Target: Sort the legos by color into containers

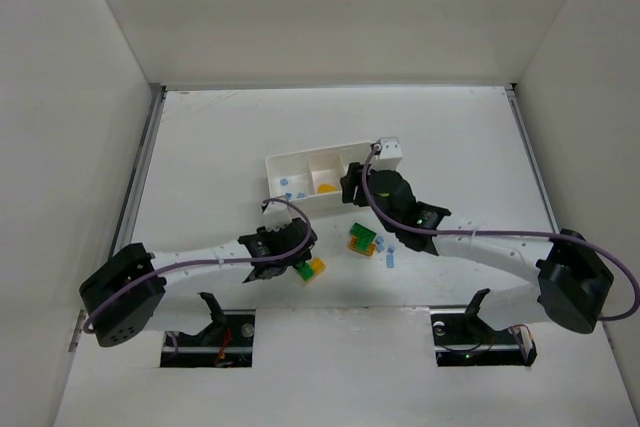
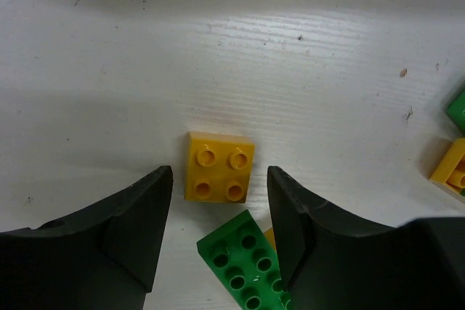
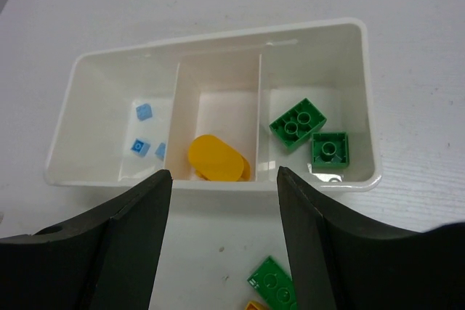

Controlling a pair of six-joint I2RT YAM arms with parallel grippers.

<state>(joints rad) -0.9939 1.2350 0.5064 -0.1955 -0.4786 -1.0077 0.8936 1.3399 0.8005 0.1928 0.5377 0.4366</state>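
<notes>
- The left pincer [image 2: 218, 179] stands open and holds nothing. The yellow brick [image 2: 219, 167] lies on the table [image 2: 218, 49] at mid-frame, between its tips.
- A green brick [image 2: 243, 263] sits just below it, close or touching — close squarely on the yellow one's flat sides so that it alone lifts.
- The right pincer [image 3: 225, 179], open and empty, hangs over the tray [image 3: 356, 56] — its middle compartment [image 3: 218, 78], which holds a yellow piece [image 3: 214, 157], looks like the target.

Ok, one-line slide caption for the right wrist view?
Open right gripper facing the white tray: blue bricks, a yellow piece and two green bricks, each colour in its own compartment.
</notes>
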